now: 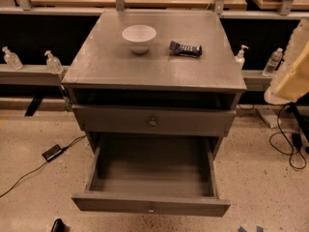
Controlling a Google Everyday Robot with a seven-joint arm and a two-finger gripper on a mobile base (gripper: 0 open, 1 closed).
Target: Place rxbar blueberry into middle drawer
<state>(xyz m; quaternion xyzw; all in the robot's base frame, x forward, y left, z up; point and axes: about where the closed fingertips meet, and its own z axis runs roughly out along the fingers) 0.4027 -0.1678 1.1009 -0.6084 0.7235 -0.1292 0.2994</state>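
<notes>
The rxbar blueberry (pixel 185 49), a small dark blue bar, lies flat on the grey cabinet top (pixel 116 66), just right of the white bowl (pixel 139 36). The middle drawer (pixel 150 204) is pulled wide open below, and its inside shows nothing in it. Its small round knob sits at the centre of the front. The knobbed drawer front above it (pixel 152 122) is shut. My gripper is out of view. Only a pale cream part of my arm (pixel 294 66) shows at the right edge, level with the cabinet top and well clear of the bar.
Clear bottles (pixel 53 62) stand on a low rail left of the cabinet, and others (pixel 273 62) on the right. A black power brick with its cable (pixel 52 152) lies on the speckled floor at the left. More cables (pixel 289 144) lie at the right. Wooden tables run along the back.
</notes>
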